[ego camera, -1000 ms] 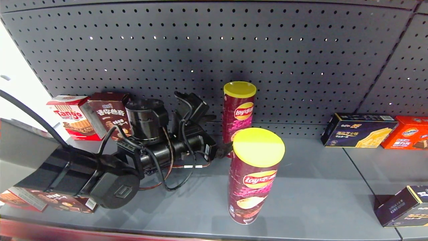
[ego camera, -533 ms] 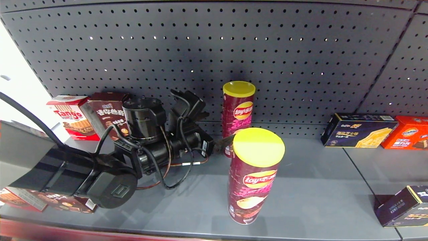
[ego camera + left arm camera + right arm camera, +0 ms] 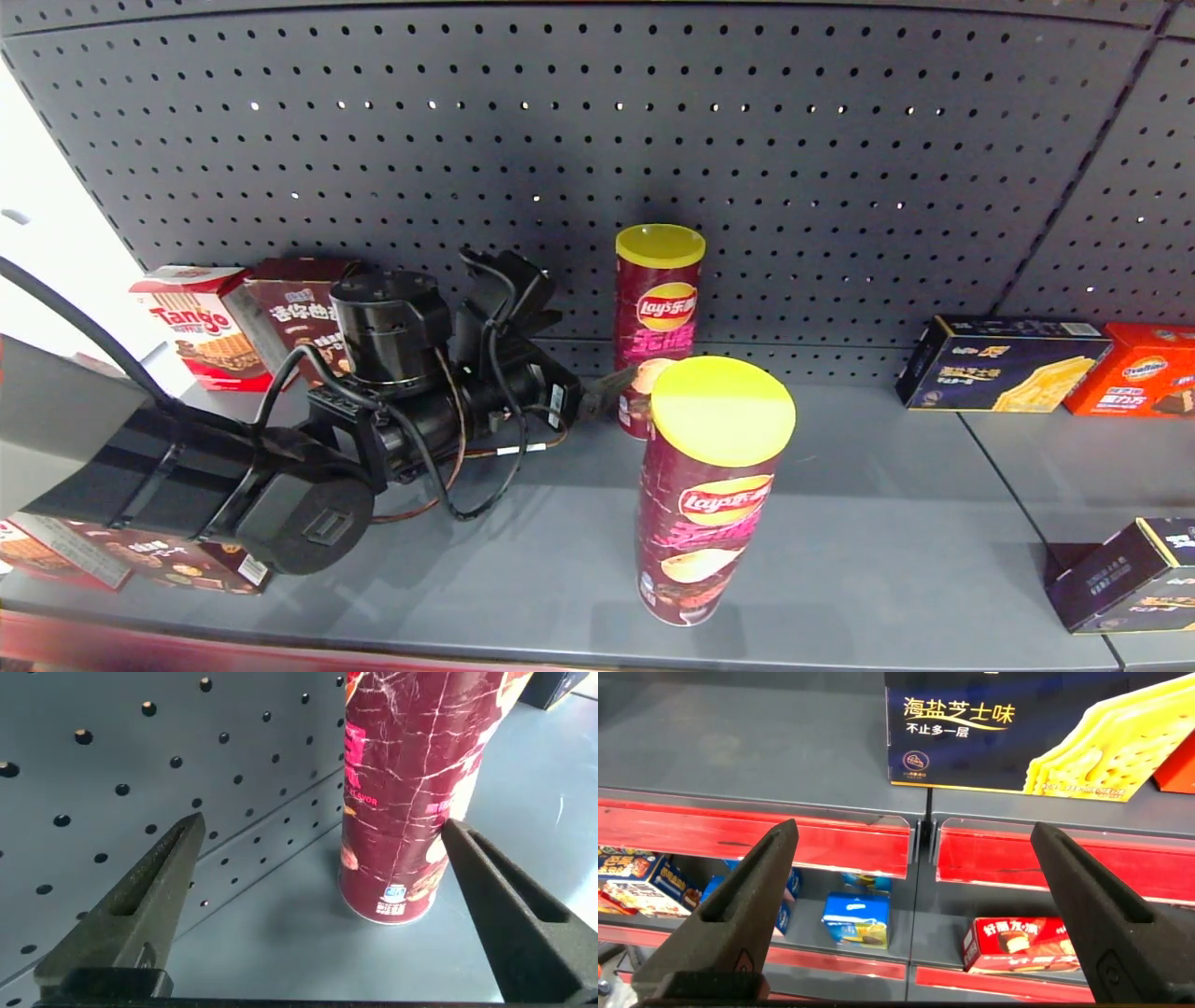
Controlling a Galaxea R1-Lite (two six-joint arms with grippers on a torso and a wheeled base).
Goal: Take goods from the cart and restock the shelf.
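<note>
Left arm lies low and outstretched along the grey metal shelf (image 3: 887,523).
Its end effector (image 3: 322,831) gapes open just beside the rear maroon, yellow-lidded chip can (image 3: 656,327), which stands upright.

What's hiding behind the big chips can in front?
Another chips can stands behind the front can, by the pegboard wall. The front lid covers part of its base.

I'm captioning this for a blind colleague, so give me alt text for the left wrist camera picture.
A maroon crisp can stands upright on the grey shelf, close to the pegboard back panel and just ahead of the open left gripper. The gripper's two dark fingers are spread wide in the foreground.
</note>
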